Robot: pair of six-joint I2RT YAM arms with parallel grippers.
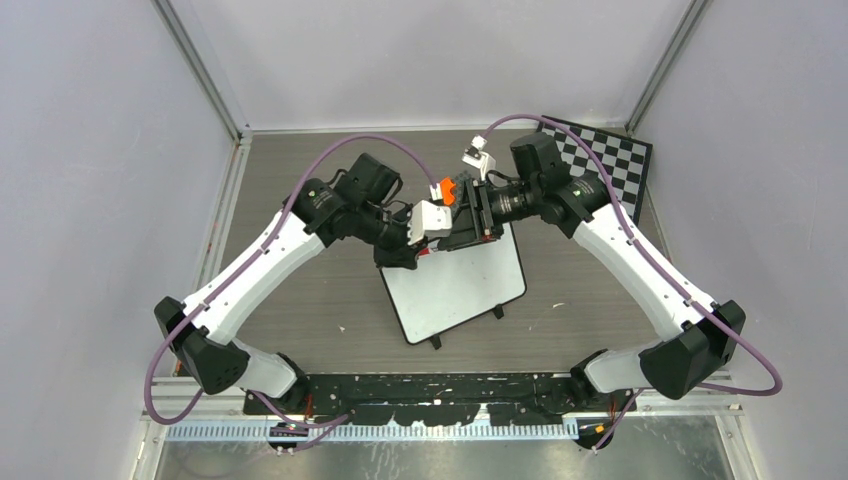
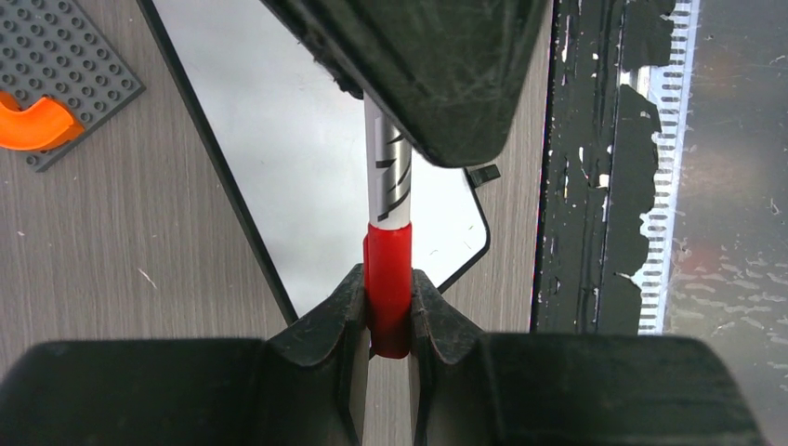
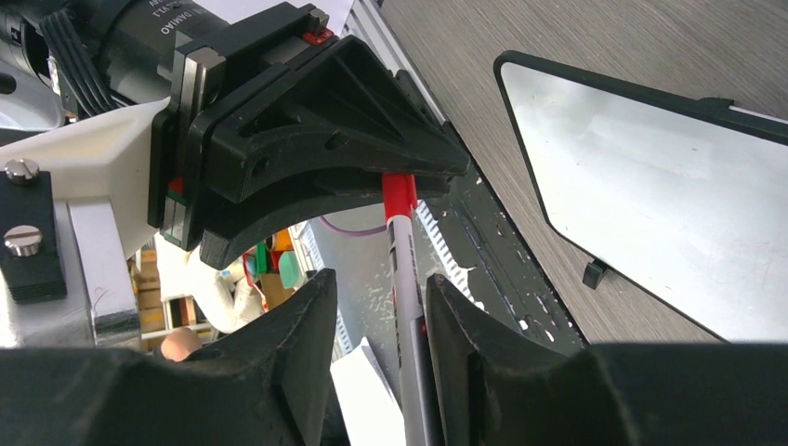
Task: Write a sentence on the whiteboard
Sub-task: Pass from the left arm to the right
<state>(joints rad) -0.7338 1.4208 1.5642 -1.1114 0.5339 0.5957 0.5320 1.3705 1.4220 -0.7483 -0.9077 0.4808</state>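
- The whiteboard (image 1: 460, 285) lies flat on the table (image 1: 300, 300), near its centre, turned at an angle to the table edges
- The board face in view is plain white, inside a thin black rim
- Both arms reach inward and meet above the far edge of the whiteboard
- The left gripper (image 2: 388, 293) is closed on the red cap (image 2: 388, 251) of a marker (image 2: 388, 177); its 2 fingers press the cap from both sides
- The silver marker barrel runs from the cap straight into the right gripper (image 3: 381, 283)
- In the right wrist view the barrel sits between the 2 fingers of the right gripper, against 1 finger, with a gap showing on the other side; whether it is clamped cannot be told
- The marker is held above the table, clear of the board
- A chessboard (image 1: 615, 160) lies at the far right corner of the table, well apart from the whiteboard
- A grey studded plate (image 2: 56, 65) with an orange piece (image 2: 32, 125) on it lies just beyond the far edge of the whiteboard
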